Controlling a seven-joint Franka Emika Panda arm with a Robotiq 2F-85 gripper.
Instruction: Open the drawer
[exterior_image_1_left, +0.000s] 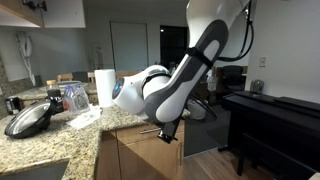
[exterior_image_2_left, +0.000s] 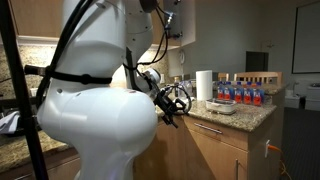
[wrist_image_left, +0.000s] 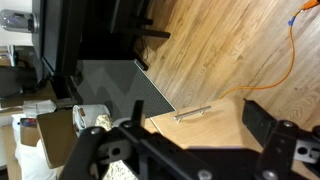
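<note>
The cabinet door below the drawer (wrist_image_left: 215, 128) shows in the wrist view as a light-brown wood front with an upright silver bar handle (wrist_image_left: 193, 113). My gripper (wrist_image_left: 198, 132) is open, its dark fingers (wrist_image_left: 260, 126) spread to either side of the handle and apart from it, holding nothing. In both exterior views the gripper (exterior_image_1_left: 170, 130) (exterior_image_2_left: 173, 104) hangs just in front of the wood fronts under the granite counter (exterior_image_1_left: 60, 140). The drawer front (exterior_image_1_left: 138, 142) looks shut, and its inside is hidden.
A paper towel roll (exterior_image_1_left: 104, 85), a pan lid (exterior_image_1_left: 28, 119) and jars sit on the counter. Bottles (exterior_image_2_left: 240, 94) line the counter end. A dark carpet lies beside the cabinet. An orange cable (wrist_image_left: 293, 45) lies on the wood floor. Black furniture (exterior_image_1_left: 270, 125) stands nearby.
</note>
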